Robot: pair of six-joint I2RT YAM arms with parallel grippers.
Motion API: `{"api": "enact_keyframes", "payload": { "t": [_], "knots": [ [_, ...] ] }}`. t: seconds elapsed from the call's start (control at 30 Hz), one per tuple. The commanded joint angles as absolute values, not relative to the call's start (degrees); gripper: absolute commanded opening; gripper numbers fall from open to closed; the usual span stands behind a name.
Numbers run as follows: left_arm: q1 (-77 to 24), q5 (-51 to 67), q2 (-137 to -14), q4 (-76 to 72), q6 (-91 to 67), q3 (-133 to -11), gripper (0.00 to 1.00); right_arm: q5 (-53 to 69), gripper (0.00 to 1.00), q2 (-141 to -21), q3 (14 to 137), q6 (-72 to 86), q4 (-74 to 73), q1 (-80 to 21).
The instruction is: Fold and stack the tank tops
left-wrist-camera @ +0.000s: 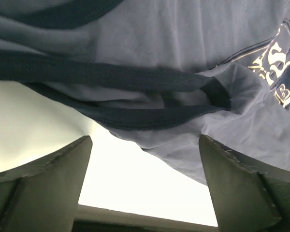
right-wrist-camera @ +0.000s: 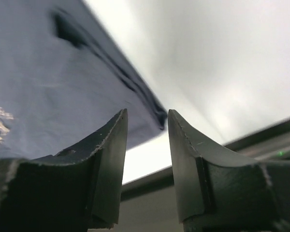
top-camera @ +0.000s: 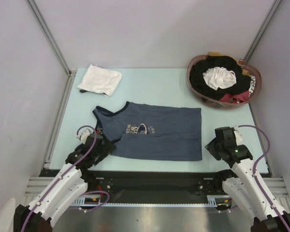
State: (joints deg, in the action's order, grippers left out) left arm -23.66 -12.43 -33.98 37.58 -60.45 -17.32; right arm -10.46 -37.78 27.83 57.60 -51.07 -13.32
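Observation:
A slate-blue tank top (top-camera: 154,133) with dark navy trim and a chest print lies flat in the middle of the table, straps to the left. A white folded top (top-camera: 100,79) lies at the back left. My left gripper (top-camera: 100,145) is open and empty at the top's near strap; in the left wrist view (left-wrist-camera: 145,140) the navy strap (left-wrist-camera: 111,72) lies just ahead of the jaws. My right gripper (top-camera: 212,146) is open and empty beside the top's near right hem corner, which shows in the right wrist view (right-wrist-camera: 147,113) as blue cloth (right-wrist-camera: 38,87) left of the jaws.
A brown basket (top-camera: 189,77) full of black, white and red clothes stands at the back right. The pale blue table (top-camera: 154,87) has a metal rail along its left side and a black strip along the near edge.

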Motion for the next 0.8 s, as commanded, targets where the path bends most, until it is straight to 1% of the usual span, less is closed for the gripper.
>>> {"api": "enact_keyframes", "payload": {
  "t": [0.0,0.07,0.2,0.3,0.33,0.4,0.47,0.5,0.53,0.6,0.63,0.77],
  "knots": [
    [-23.73,-15.11,-34.63,38.75,-55.55,-23.54,1.00,-15.81,0.43,-37.88,32.51,50.82,-46.42,-13.45],
    [-23.73,-19.22,-35.76,41.56,-54.58,-28.79,1.00,-14.86,0.42,-39.80,34.19,47.30,-42.47,-13.62],
    [-23.56,-23.37,-36.73,44.99,-53.79,-34.44,1.00,-13.97,0.41,-44.20,36.56,41.05,-35.78,-13.62],
    [-22.42,-26.01,-39.01,44.48,-50.81,-39.45,1.00,-11.52,0.41,-47.53,37.09,34.47,-27.62,-13.62],
    [-22.06,-24.80,-39.72,42.30,-45.67,-40.51,1.00,-11.08,0.41,-48.33,37.09,33.24,-23.42,-13.62],
    [-21.36,-21.12,-42.26,36.51,-41.15,-43.76,1.00,-10.03,0.40,-52.53,38.13,29.72,-19.36,-13.54],
    [-20.48,-16.99,-46.74,31.84,-35.88,-46.13,1.00,-12.74,0.36,-56.40,40.33,29.88,-17.15,-13.27],
    [-20.22,-14.61,-48.06,27.81,-34.29,-46.58,1.00,-12.92,0.36,-58.43,42.60,29.27,-15.92,-12.40],
    [-20.04,-13.89,-50.95,26.82,-34.28,-47.28,1.00,-14.57,0.35,-62.80,43.84,29.70,-15.91,-11.52],
    [-19.60,-11.44,-53.08,23.23,-33.75,-48.51,1.00,-14.15,0.30,-66.78,46.04,31.02,-15.82,-8.80],
    [-19.60,-9.69,-54.30,22.59,-33.49,-48.78,1.00,-14.50,0.28,-70.28,47.79,31.72,-16.34,-5.74],
    [-19.25,-8.26,-56.50,19.17,-32.00,-49.30,1.00,-13.80,0.28,-76.18,49.13,32.43,-10.91,-0.45]
  ]
}}
